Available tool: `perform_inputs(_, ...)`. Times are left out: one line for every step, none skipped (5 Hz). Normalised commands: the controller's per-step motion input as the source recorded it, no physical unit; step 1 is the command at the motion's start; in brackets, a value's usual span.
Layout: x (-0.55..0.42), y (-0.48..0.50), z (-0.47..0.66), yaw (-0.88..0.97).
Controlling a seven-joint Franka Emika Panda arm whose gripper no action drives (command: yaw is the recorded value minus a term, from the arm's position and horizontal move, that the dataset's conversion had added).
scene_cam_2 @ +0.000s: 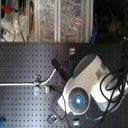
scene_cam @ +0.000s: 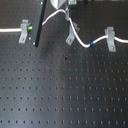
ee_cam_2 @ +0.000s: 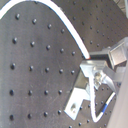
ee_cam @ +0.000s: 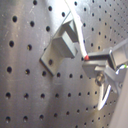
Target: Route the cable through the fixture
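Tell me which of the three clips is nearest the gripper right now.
The middle clip in the first exterior view. The gripper hangs just above it, holding the cable; the left clip and right clip stand well off to either side.

In the first exterior view we see the cable (scene_cam: 92,44) running across the worktop (scene_cam: 65,90) above the middle clip (scene_cam: 70,36), between two other clips.

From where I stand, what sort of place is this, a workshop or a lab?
Most likely a research lab bench. The black board is drilled with a regular grid of holes, small metal clips are bolted to it with a white cord running past them, and a robot arm stands on the board.
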Motion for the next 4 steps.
perform_inputs(0.092, 0.103, 0.25, -0.13)
perform_inputs(0.154, -0.089, 0.12, 0.11)
perform_inputs(-0.058, -0.073, 0.11, -0.31)
perform_inputs(-0.055, -0.073, 0.07, -0.47)
